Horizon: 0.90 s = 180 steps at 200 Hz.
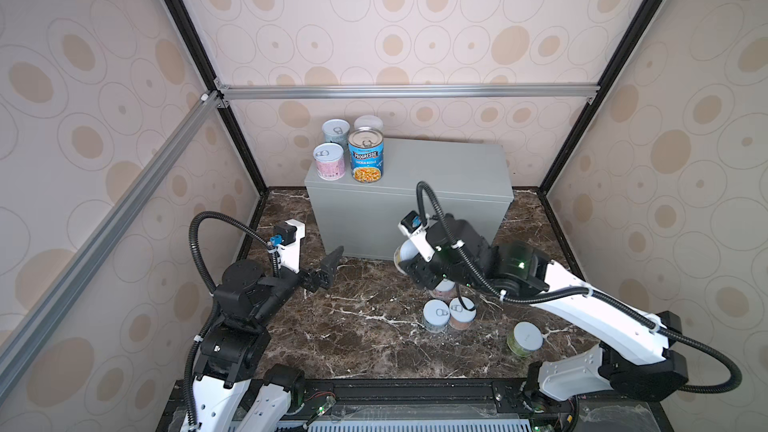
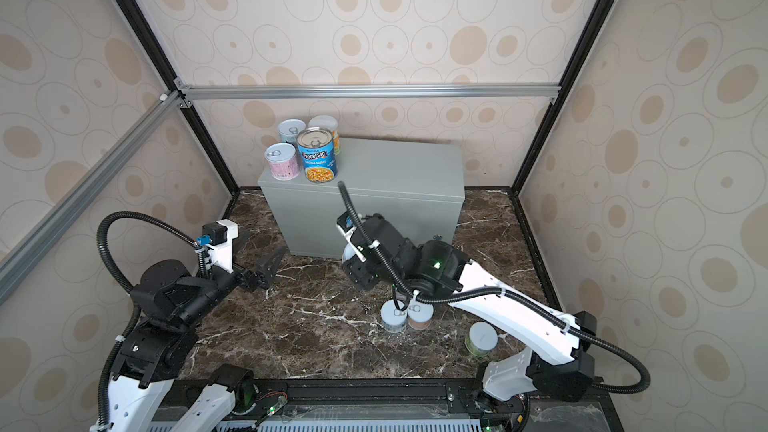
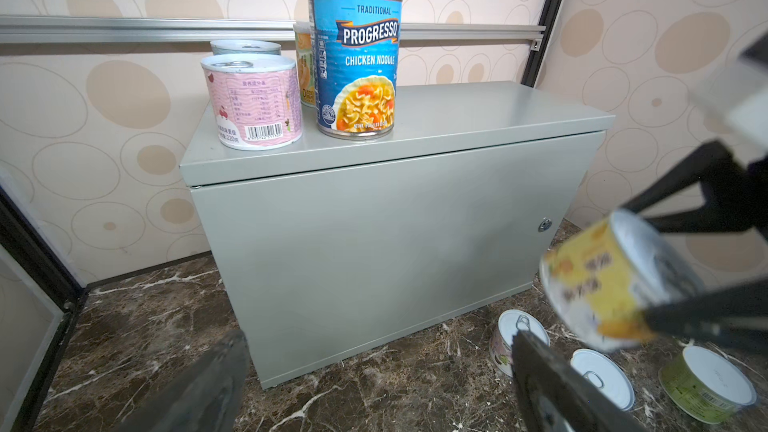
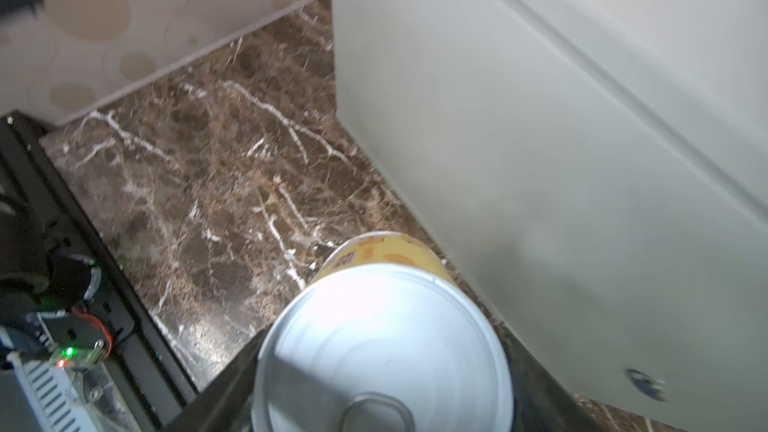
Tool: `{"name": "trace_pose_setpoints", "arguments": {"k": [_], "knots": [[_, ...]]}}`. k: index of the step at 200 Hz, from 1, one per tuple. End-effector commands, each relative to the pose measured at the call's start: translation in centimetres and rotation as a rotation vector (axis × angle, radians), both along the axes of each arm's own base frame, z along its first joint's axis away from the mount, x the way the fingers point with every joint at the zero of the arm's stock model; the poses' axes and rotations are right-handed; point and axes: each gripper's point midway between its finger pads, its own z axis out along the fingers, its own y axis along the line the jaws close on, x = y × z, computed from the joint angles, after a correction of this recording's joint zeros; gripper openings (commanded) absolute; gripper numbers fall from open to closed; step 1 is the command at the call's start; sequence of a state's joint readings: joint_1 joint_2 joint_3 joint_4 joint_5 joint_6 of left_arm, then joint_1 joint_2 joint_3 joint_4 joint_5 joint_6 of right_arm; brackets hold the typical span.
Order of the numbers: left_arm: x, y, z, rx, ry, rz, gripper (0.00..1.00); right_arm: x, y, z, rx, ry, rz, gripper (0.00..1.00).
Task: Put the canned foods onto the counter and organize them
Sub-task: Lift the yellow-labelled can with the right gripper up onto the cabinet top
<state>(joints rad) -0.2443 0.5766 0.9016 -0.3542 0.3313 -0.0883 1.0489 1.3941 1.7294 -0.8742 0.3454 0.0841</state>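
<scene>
Soup can (image 3: 357, 64): reads "PROGRESSO TRADITIONAL CHICKEN NOODLE", upright on counter (image 3: 457, 118), left end.
Pink can (image 3: 253, 105): barcode showing, just beside it.
Right fingers (image 3: 706, 326): pinching yellow can (image 3: 598, 284), aloft before counter.
Left fingers (image 1: 334, 258): spread, empty.

Grey counter (image 3: 374, 243) — blue can (image 3: 357, 64), yellow can (image 3: 598, 284).

- Blue soup can (image 3: 355, 64), on counter (image 3: 457, 118): "TRADITIONAL", "PROGRESSO", "CHICKEN NOODLE"; "NET WT" at base, figs illegible. Brand also legible in both top views.
- Pink can (image 3: 253, 101), same counter: Chinese-char table, "220", barcode w/ digits too small.
- Yellow can (image 3: 602, 284): lettering blurred, unreadable.
- Green can (image 3: 706, 384): barcode, nos. illegible.
</scene>
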Motion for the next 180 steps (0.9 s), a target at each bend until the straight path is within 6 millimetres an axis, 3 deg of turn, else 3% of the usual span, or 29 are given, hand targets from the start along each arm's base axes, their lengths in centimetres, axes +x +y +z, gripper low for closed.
{"name": "trace_pose_setpoints", "arguments": {"k": [1, 32, 67, 121, 161, 180], "knots": [[-0.4, -0.5, 0.3, 0.011, -0.014, -0.031, 0.98, 2.5, -3.0, 5.2, 0.005, -0.123, -0.089, 0.61], [-0.5, -0.7, 0.9, 0.014, -0.024, -0.047, 0.98, 7.6, -4.7, 8.9, 0.055, -0.162, -0.192, 0.61], [-0.5, -1.3, 0.7, 0.019, -0.022, -0.085, 0.98, 12.8, -4.1, 10.9, 0.057, -0.221, -0.237, 0.60], [-1.1, -2.1, 1.0, 0.022, -0.033, -0.139, 0.98, 19.1, -2.8, 9.4, 0.098, -0.197, -0.251, 0.65], [-1.0, -2.5, 0.9, 0.032, -0.071, -0.169, 0.98, 21.5, -2.5, 8.0, 0.111, -0.189, -0.243, 0.72], [-0.5, -2.8, 1.1, 0.026, -0.108, -0.179, 0.98, 22.2, -2.1, 7.7, 0.116, -0.191, -0.233, 0.80]]}}
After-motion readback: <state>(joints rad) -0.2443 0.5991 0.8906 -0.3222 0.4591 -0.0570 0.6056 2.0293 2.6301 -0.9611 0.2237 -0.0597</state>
